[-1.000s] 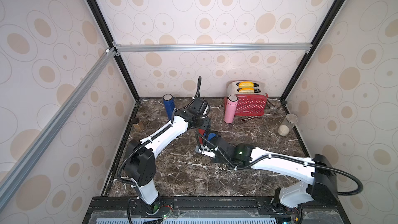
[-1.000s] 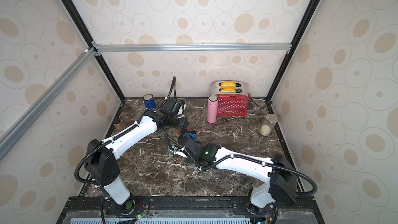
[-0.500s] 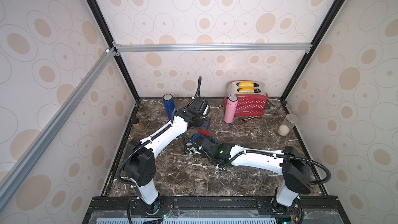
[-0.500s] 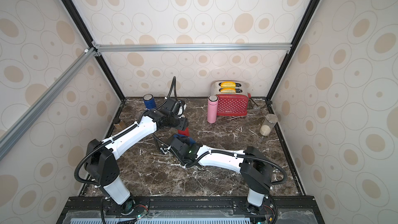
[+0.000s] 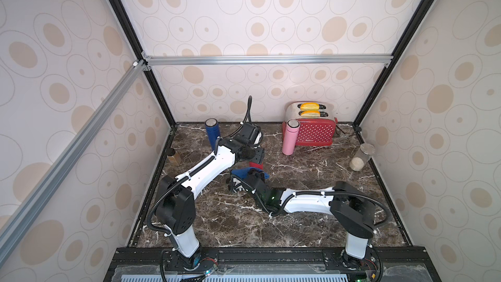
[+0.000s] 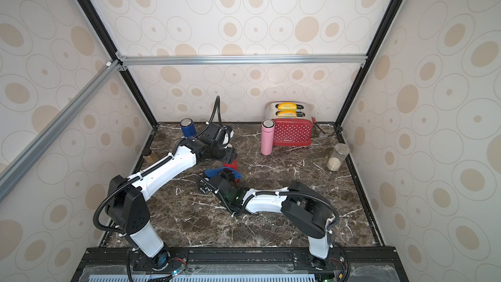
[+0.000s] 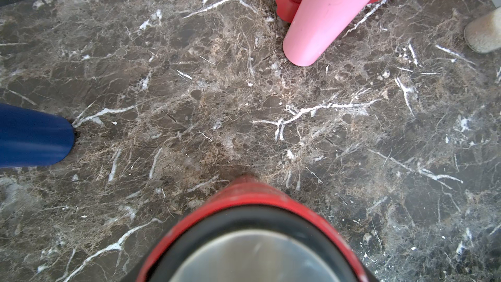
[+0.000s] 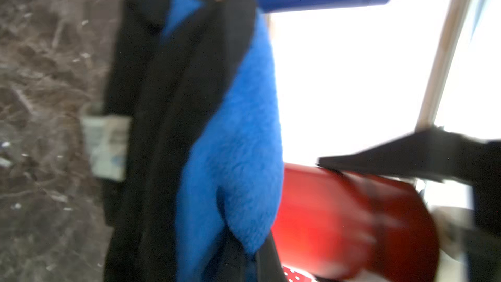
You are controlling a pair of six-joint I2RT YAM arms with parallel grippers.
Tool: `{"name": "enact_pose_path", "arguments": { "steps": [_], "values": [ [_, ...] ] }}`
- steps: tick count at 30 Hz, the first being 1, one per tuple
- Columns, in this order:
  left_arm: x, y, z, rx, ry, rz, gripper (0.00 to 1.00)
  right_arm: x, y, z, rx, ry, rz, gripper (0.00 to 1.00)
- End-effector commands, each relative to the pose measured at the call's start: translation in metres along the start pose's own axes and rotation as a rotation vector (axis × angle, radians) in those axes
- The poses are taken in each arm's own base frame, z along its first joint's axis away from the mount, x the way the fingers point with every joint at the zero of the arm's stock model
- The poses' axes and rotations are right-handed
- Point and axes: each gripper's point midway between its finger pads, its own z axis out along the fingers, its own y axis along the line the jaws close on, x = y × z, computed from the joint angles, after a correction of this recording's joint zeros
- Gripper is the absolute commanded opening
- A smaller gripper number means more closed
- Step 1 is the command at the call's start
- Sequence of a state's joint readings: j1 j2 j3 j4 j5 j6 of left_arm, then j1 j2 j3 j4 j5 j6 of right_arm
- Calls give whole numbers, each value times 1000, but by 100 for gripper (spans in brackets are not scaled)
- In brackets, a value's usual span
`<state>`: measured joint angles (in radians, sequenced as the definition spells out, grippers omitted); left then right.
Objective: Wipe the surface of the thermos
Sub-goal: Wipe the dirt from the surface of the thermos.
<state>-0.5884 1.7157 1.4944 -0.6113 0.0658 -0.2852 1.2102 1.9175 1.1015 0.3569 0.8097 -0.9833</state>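
Observation:
The thermos (image 5: pixel 255 164) is red with a steel lid (image 7: pixel 252 250) and stands upright mid-table in both top views (image 6: pixel 232 164). My left gripper (image 5: pixel 256 158) reaches over its top and is shut on it. One black finger (image 8: pixel 406 158) lies along its side in the right wrist view. Just in front of the thermos, my right gripper (image 5: pixel 252 177) is shut on a blue cloth (image 5: pixel 244 172). The cloth (image 8: pixel 238 131) hangs right beside the red body (image 8: pixel 339 218). Whether it touches the thermos is too blurred to tell.
A blue thermos (image 5: pixel 212 134) stands at the back left. A pink thermos (image 5: pixel 290 138) stands in front of a red toaster (image 5: pixel 314 131). A glass jar of grains (image 5: pixel 360 157) sits by the right wall and a small jar (image 5: pixel 173 157) by the left wall.
The right arm has folded, its elbow swinging in towards the middle, while the cloth shifted a little to the left beside the thermos. The left arm and the thermos have stayed put.

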Motion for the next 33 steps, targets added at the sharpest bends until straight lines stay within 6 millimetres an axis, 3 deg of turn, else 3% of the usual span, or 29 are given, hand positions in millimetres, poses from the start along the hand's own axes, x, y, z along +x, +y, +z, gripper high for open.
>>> {"name": "enact_pose_path", "arguments": {
  "steps": [1,4,6,15,20,27,33],
  "values": [
    [26,-3,9,26,108,15,0,12,9,15,42,48,14,0],
    [28,-2,7,25,118,19,0,15,19,18,33,58,20,0],
    [30,-1,8,17,130,27,0,15,12,18,59,62,14,0],
    [37,3,10,-4,184,48,0,9,-76,-6,372,70,-137,0],
    [39,6,9,-24,205,57,0,10,-98,-15,435,79,-174,0],
    [45,12,4,-57,236,77,0,25,-85,-12,436,136,-191,0],
    [51,16,-1,-74,262,88,0,40,-39,5,353,175,-201,0]
  ]
}}
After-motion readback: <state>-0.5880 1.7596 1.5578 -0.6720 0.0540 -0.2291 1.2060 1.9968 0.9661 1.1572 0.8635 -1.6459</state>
